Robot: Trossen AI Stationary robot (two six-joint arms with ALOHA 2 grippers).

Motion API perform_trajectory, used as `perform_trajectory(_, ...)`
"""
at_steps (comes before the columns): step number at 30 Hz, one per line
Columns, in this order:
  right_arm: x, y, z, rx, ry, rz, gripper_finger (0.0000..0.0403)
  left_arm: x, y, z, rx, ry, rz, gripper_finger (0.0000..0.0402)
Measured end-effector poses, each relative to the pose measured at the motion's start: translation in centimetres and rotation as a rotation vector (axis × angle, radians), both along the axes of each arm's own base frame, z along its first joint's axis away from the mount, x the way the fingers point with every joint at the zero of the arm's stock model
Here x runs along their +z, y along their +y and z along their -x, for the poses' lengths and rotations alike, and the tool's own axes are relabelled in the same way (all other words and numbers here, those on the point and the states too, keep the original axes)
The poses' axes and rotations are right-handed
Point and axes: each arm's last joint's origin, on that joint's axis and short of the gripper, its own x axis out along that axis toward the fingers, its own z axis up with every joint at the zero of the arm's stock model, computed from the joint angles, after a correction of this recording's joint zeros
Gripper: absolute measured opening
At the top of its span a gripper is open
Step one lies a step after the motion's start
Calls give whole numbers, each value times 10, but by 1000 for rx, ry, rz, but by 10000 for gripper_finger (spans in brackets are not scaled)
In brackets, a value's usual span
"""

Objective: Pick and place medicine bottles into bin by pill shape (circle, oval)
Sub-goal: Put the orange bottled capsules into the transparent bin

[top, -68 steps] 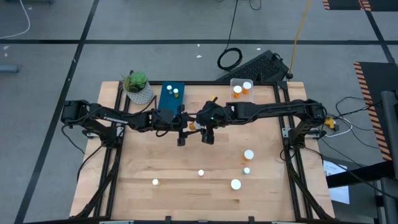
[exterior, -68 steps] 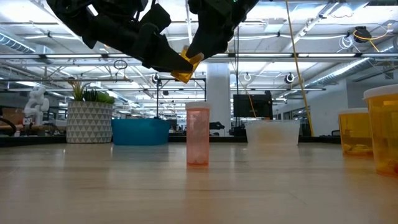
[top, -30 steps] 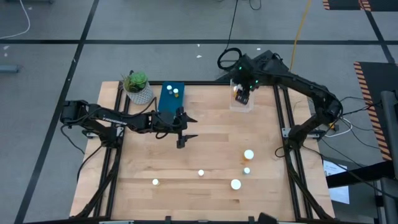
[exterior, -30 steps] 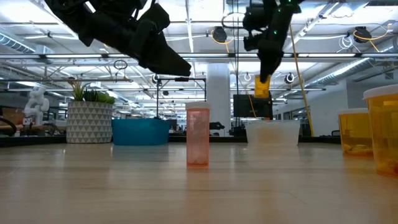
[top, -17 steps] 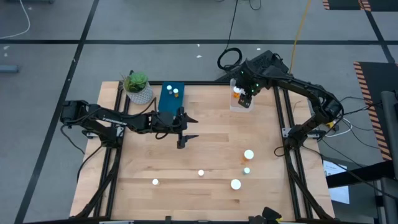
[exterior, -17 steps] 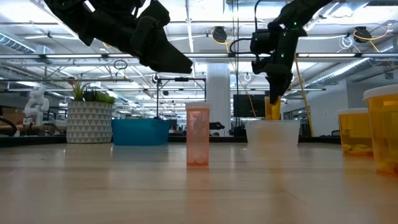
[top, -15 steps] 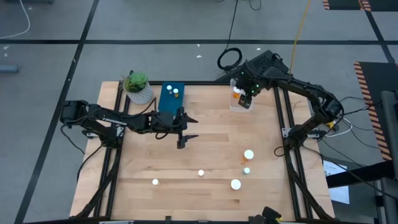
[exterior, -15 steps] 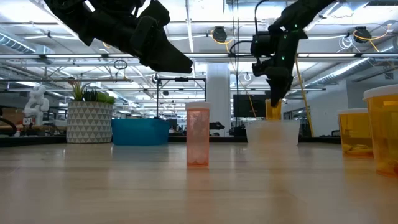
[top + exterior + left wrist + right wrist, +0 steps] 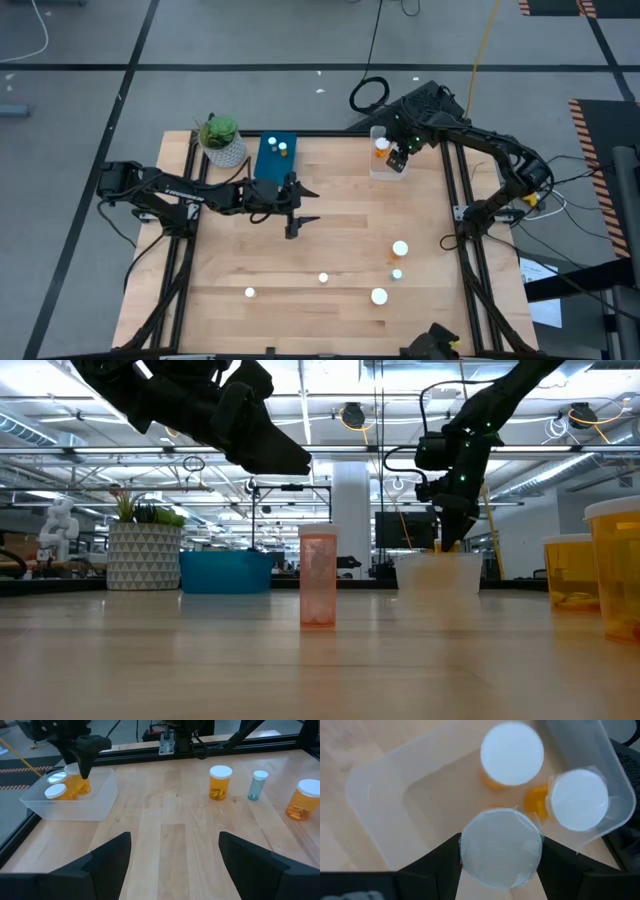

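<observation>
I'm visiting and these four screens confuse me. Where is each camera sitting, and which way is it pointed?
High view: above, looking straight down on the table and both arms.
Low view: at tabletop height, looking level past a pink bottle into the room; arms hang in from above.
Left wrist view: on the left arm, looking across at the clear bin; its own dark fingers show.
Right wrist view: on the right arm, looking down into that bin, its fingers beside a bottle.
Shared: the clear bin appears in all four.
</observation>
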Motion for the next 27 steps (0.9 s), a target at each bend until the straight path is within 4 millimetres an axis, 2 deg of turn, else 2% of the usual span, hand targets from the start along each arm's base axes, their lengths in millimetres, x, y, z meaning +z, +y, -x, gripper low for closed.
perform_trajectory(6, -1, -2, -1, 4, -6, 10, 212, 1, 0, 0, 0, -6, 0, 301)
perform_trajectory(14, -18, -7, -5, -2, 32, -30, 212, 0, -2, 0, -19, -6, 9, 297)
perform_trajectory(20, -18, -8, -5, -23, 61, 0, 214, 1, -4, 0, -34, -6, 0, 298)
perform_trajectory(27, -18, -9, -4, -39, 79, 22, 246, 1, -4, 0, -34, -5, -4, 298)
